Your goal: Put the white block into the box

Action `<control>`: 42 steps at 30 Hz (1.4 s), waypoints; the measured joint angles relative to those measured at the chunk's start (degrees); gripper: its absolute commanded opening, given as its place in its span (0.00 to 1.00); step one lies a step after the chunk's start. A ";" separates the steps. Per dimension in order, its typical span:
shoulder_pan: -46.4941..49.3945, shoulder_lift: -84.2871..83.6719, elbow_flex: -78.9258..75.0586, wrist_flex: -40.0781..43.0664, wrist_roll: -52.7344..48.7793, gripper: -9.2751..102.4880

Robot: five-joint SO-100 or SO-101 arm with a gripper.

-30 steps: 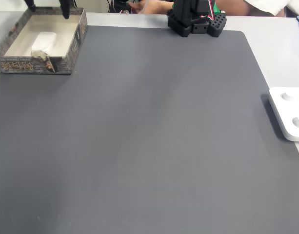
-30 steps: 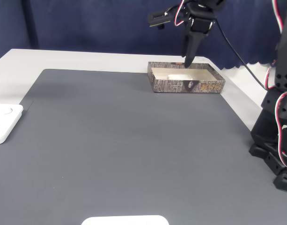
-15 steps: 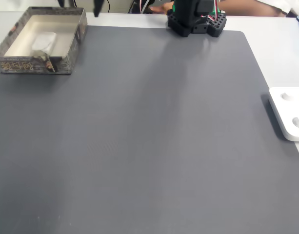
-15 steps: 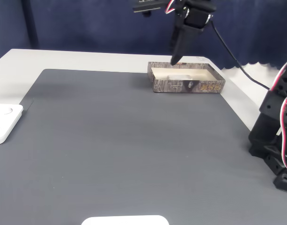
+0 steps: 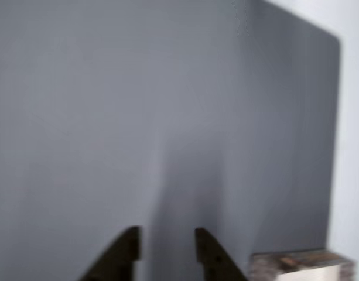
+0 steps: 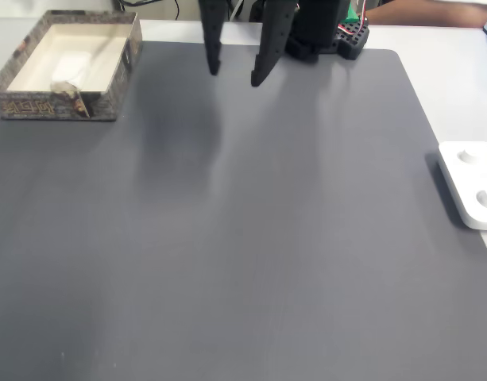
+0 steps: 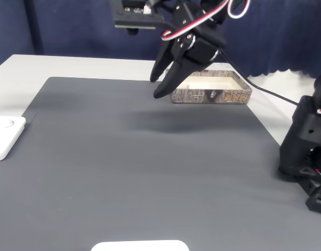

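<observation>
The white block (image 6: 71, 67) lies inside the box (image 6: 121, 73), which stands at the mat's far left corner in a fixed view. My gripper (image 6: 234, 76) hangs open and empty above the grey mat, to the right of the box and apart from it. In a fixed view from the side the gripper (image 7: 155, 87) sits in front of the left end of the box (image 7: 212, 95), pointing down at the mat. In the other view the two dark fingertips (image 5: 130, 249) frame bare mat, and a corner of the box (image 5: 296, 262) shows at the lower right.
The grey mat (image 6: 243, 238) covers most of the table. A white rounded plastic device (image 6: 472, 184) sits at the mat's right edge, seen again as the device (image 7: 3, 135) at the left. The arm's black base (image 6: 326, 36) stands at the far edge. Another white object (image 7: 139, 245) lies at the near edge.
The gripper has swung away from above the box and risen a little over the mat beside it. The white block has stayed in the box.
</observation>
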 measured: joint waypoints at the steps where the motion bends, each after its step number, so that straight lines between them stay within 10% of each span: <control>1: -0.26 0.00 0.09 0.62 -1.23 0.07; 14: -11.34 5.71 1.85 15.73 -28.48 0.07; 22: -16.70 10.37 1.85 18.72 -27.42 0.08; 42: -28.13 36.21 29.71 -3.08 -40.69 0.07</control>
